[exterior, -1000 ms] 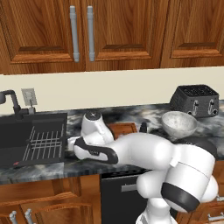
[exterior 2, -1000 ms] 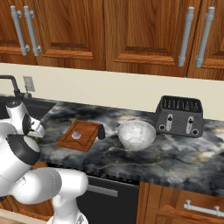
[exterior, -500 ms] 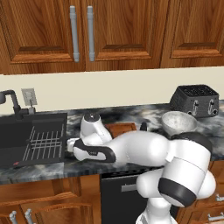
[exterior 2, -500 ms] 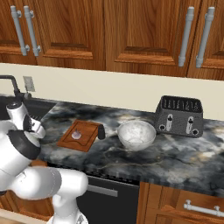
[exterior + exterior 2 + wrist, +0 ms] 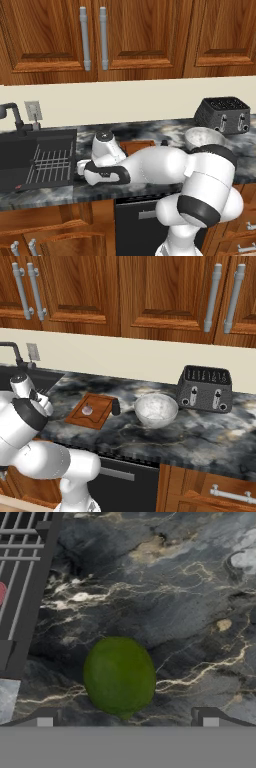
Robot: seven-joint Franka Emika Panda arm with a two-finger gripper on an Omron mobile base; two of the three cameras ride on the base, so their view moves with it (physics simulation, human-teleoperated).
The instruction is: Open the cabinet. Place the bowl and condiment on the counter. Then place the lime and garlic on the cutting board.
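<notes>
On the marbled surface (image 5: pixel 200 431) just beside the sink rack (image 5: pixel 22 567), the lime (image 5: pixel 119 676) lies free, seen from the hand cam directly below the gripper (image 5: pixel 127 718); gripper is wide open w/ nothing held, one tip each side of the lime and apart from it. From the left base cam the gripper (image 5: pixel 80 171) sits low over the surface edge next to the sink (image 5: pixel 30 155). Cutting board (image 5: pixel 92 410) lies farther right on the surface w/ the garlic (image 5: pixel 87 410) on it, approx. mid-board. Condiment (image 5: pixel 116 406) stands upright just beside the board's right edge. Bowl (image 5: pixel 156 409) sits on the surface right of the condiment, btwn it and the toaster (image 5: pixel 204 389), not touching either. Cabinet (image 5: pixel 95 37) doors overhead look shut, grey bar handles (image 5: pixel 103 38) side by side at the middle.
</notes>
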